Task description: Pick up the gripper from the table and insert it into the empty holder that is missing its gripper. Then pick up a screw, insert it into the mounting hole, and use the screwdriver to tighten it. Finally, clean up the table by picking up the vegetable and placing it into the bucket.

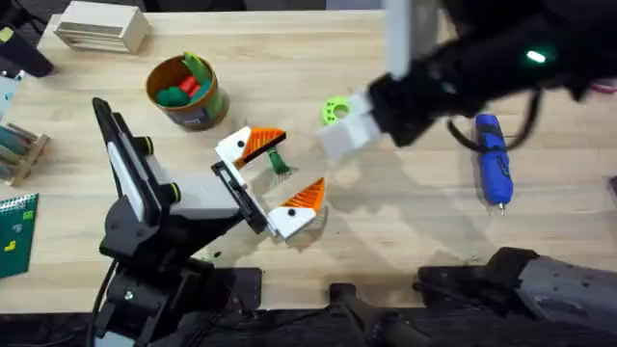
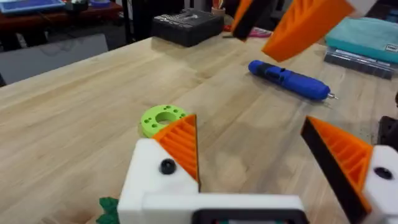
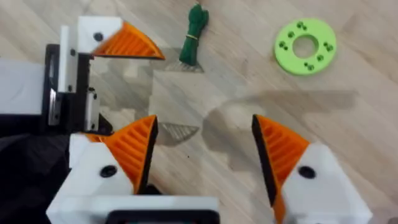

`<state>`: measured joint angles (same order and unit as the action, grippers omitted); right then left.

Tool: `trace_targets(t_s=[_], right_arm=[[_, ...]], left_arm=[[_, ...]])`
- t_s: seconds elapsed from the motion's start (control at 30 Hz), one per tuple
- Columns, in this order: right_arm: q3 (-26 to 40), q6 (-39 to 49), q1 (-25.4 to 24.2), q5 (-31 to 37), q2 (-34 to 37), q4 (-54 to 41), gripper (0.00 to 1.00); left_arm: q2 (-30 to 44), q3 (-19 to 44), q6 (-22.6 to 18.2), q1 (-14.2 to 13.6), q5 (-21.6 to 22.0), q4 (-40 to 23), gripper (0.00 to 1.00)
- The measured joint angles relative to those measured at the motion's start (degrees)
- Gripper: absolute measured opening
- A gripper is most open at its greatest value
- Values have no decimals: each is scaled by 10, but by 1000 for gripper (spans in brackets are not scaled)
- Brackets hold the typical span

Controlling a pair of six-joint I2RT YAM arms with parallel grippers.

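Wood-grain table [image 1: 386, 231] carries the whole scene, planks running left to right in the overhead view. At its centre the left gripper [image 1: 281, 179] lies low over the surface, its two white fingers [image 1: 232, 146] spread wide, each fitted with an orange ribbed pad [image 1: 262, 142], nothing between them. The vegetable [image 1: 279, 161] rests on the wood outside that gap, close to the upper finger; its long axis runs roughly from 12 to 6 o'clock in the overhead view, though which end is the frilly one is too small to tell there (the right wrist view shows it [image 3: 194, 34] as a dark-green twisted strip beside that finger's orange tip). The right gripper [image 3: 205, 152] hangs above the table at about 2 o'clock from the left one, blurred in the overhead view; its own camera shows its jaws well apart and empty, both orange pads in place. A green ring-shaped disc [image 1: 335, 112] lies flat just beside it. The screwdriver [image 1: 492, 159] lies flat toward 3 o'clock, well apart from both grippers, its long axis near 12 to 6 with the metal bit pointing toward 6. The bucket [image 1: 185, 93] stands upright at about 10 o'clock from the left gripper, holding green and red toys.
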<state>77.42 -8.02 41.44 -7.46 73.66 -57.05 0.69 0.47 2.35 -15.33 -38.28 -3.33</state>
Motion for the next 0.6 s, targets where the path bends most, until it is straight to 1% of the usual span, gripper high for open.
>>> trace_targets(t_s=[0.1,0.23,0.27,0.33,0.37,0.4,0.43,0.47,0.5,0.53,0.6], right_arm=[[-42,-8,-15,-18,-57,10,868],[-79,-16,-19,-33,-125,11,870],[-96,-23,-19,-41,-160,7,870],[-104,-26,-19,-48,-176,0,870],[-105,-27,-19,-52,-182,-3,871],[-106,-27,-19,-56,-186,-6,870],[-106,-28,-19,-60,-190,-9,870],[-106,-32,-19,-66,-193,-20,871],[-106,-32,-19,-68,-193,-23,873],[-106,-34,-19,-69,-193,-27,872],[-107,-36,-19,-70,-193,-31,874]], left_arm=[[0,0,0,0,0,0,987],[0,0,0,0,0,0,987],[0,0,0,0,0,0,987],[0,0,0,0,0,0,988],[0,0,-1,0,0,0,934],[0,0,1,0,0,0,839],[0,0,0,0,0,0,697],[0,0,0,0,1,0,231],[0,0,-2,0,1,0,116],[0,0,-2,0,2,0,38],[0,0,-2,0,2,0,12]])
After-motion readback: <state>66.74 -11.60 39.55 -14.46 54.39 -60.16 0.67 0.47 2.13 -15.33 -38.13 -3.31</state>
